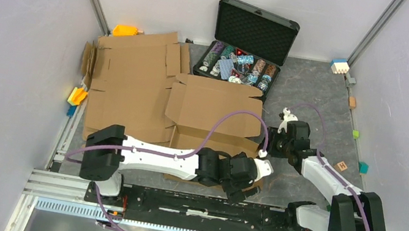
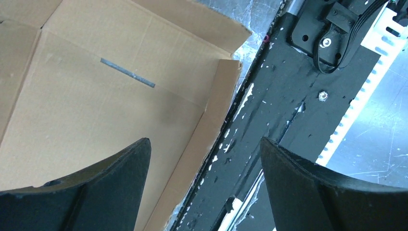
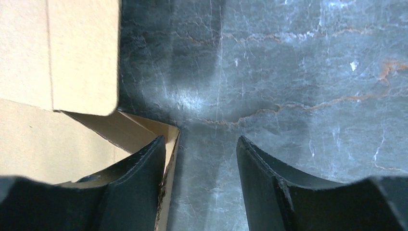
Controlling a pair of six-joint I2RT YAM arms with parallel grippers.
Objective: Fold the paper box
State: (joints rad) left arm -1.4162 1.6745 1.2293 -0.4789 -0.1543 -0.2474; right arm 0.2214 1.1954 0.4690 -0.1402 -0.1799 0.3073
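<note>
A: Nearest, low centre of top view: left gripper (image 2: 204, 144), jaws spread, nothing pinched. Near side flap of the paper box (image 1: 209, 109) lies in the gap, right by the black base plate (image 2: 288, 101).
B: And the right gripper (image 3: 201, 142)?
A: Also spread, empty. One finger (image 3: 139, 183) is touching or just beside the box's corner wall, can't tell which.
B: Box pos?
A: Mid frame, looks part-erected, beside a flat cardboard sheet (image 1: 127, 78) at left.
B: Risks?
A: My guess: L closes off the flap edge and grabs air, or shoves the box along the slick stone-look table (image 1: 316, 96). R finger could crush that corner. Purple cable (image 1: 244, 114) loops over the box and could snag a flap. Creased flaps prob spring back.
B: Text/brands?
A: Box is plain, only a slit (image 2: 127, 73). Small wooden block (image 1: 341, 166) at right has a mark, too small to read. Far back, black case (image 1: 256, 30) w/ chips (image 1: 238, 65): nothing legible.
</note>
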